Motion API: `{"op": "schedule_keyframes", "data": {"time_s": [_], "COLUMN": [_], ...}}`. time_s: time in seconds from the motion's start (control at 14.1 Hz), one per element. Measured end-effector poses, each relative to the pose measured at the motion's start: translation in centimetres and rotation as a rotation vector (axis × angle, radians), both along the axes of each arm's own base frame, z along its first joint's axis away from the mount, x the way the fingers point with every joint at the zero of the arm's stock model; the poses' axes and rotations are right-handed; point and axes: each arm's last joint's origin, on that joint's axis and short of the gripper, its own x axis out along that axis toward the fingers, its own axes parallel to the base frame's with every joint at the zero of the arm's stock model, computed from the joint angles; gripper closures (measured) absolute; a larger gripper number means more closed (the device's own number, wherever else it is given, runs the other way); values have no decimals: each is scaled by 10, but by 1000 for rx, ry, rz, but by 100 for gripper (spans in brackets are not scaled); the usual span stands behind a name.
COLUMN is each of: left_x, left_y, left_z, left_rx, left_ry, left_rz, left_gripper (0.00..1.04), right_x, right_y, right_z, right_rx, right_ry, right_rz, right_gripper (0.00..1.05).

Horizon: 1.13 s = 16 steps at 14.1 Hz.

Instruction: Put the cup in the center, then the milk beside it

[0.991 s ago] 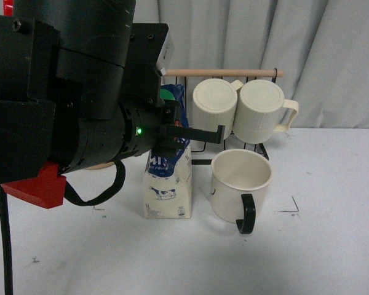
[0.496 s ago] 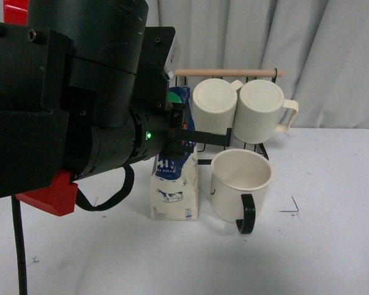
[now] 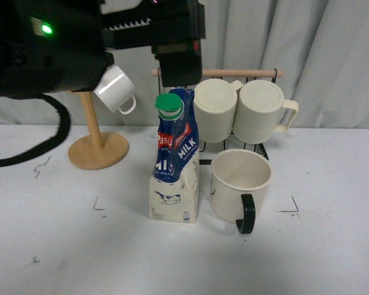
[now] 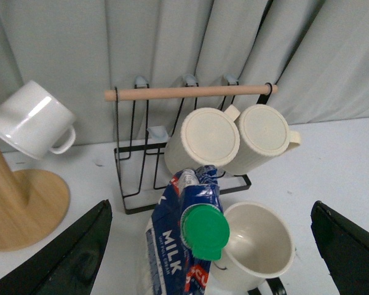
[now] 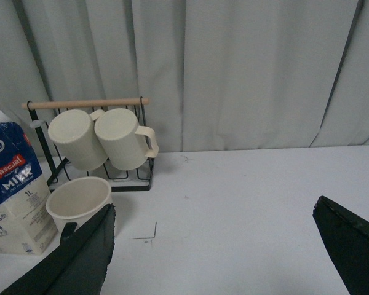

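So you've got the milk point(image 3: 174, 166) standing upright on the white bench point(image 3: 332, 246), a tall boxy carton with a glossy blue and red gabled top, a white lower half with a little cow print, and a round green plastic cap point(image 3: 169, 105) tilted toward the camera. Just beside it on the right sits the cup point(image 3: 240, 185), a wide smooth cream mug, mouth up, with a chunky black loop handle pointing at you. From the front view they look almost touching, but I can't tell if they actually are. Both sit in the center point(image 3: 135, 212), the plain patch between the small black corner marks.

Your left gripper point(image 4: 209, 246) hangs above the carton with its fingers point(image 4: 67, 258) spread wide, one black wedge on either side of the wrist view, and nothing between them but air and the cap below. Your right gripper point(image 5: 215, 258) looks the same: fingers point(image 5: 350, 246) parted, empty, off to the right of the cup.

Behind the pair there's a black wire rack point(image 3: 258, 147) with a round wooden dowel across the top, holding two ribbed cream mugs point(image 3: 240, 110) on their sides with flat bottoms facing you. Further left, a small shiny white mug point(image 3: 115, 90) hangs on a wooden stand point(image 3: 97, 144) with a round disc base. Pleated grey curtain point(image 3: 332, 55) at the back.
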Motion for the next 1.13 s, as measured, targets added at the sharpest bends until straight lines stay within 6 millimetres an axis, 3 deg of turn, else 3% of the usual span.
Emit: {"op": "schedule_keyframes", "data": {"time_s": [0.07,0.14,0.21,0.28,0.42,0.57,1.13], "left_x": [-13,-26,-51,-66,-84,-101,-141], "left_y": [15,31,66,84,98,111,139], "left_z": [9,17,17,11,-14,-23,-49], "left_rx": [14,23,66,80,116,111,116], "left_ry": [-17,-178,-261,-282,-247,-261,-255], "left_rz": [24,171,310,364,325,334,336], "left_gripper": [7,18,34,46,74,101,103], "right_x": [0,0,0,0,0,0,0], "right_y": [0,0,0,0,0,0,0], "right_z": [0,0,0,0,0,0,0], "right_rx": [0,0,0,0,0,0,0], "right_ry": [0,0,0,0,0,0,0], "right_rz": [0,0,0,0,0,0,0], "right_gripper": [6,6,6,6,6,6,6]}}
